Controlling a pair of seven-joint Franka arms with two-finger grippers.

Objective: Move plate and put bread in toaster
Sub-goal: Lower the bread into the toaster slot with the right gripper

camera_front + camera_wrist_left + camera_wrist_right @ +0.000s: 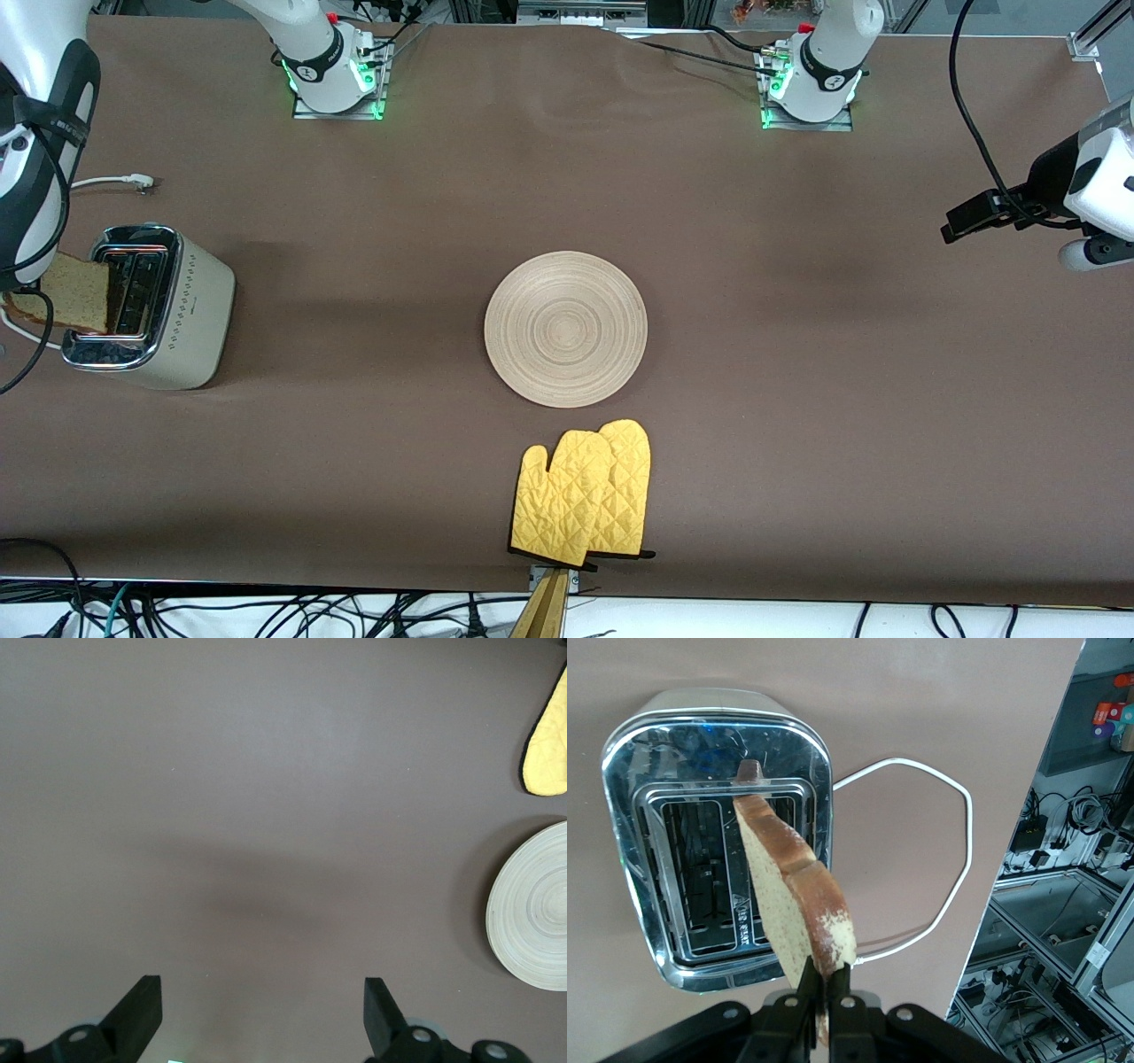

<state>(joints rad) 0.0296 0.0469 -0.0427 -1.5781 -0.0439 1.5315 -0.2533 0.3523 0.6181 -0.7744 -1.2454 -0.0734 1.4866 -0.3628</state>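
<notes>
The right gripper (824, 997) is up over the toaster (168, 310), clamped on the bread (793, 895) by its crust edge, with the slice hanging on edge just above the chrome top. The bread's lower corner is at the mouth of one slot, the slice tilted rather than straight upright. The toaster sits at the right arm's end of the table, its white cord (921, 859) looping off beside it. Well away from the toaster, out in the middle of the table, lies the plate (565, 329), bare, flat on the brown cloth. Just nearer the front camera than the plate sits a pair of yellow oven mitts (585, 494), apart from its rim. Farthest from the toaster, the left gripper (261, 1014) waits over the cloth at the left arm's end, fingers spread wide, nothing between them.
</notes>
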